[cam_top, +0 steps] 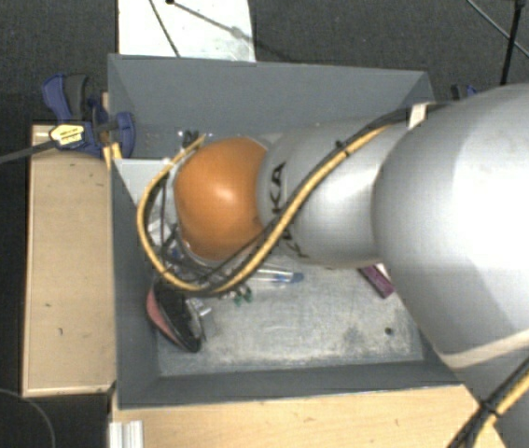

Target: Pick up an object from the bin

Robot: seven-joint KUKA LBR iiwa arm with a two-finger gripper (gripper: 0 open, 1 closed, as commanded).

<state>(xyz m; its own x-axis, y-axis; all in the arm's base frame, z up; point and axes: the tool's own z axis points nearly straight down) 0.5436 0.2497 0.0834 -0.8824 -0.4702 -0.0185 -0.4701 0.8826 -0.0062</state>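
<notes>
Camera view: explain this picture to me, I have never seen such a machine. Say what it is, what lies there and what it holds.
One camera looks down, somewhat sideways, into a grey metal bin. The big silver robot arm reaches in from the right; the orange cover and cables belong to it. Its pincer hangs under that cover, mostly hidden, so whether it holds anything cannot be told. Nearby lie a dark reddish object, a clear pen-like stick and a purple piece.

Bright, even light from above whitens the silver arm [469, 213] (soft sheen, no hard glare); beneath it, shadow darkens the bin [339, 329] floor's left.
</notes>
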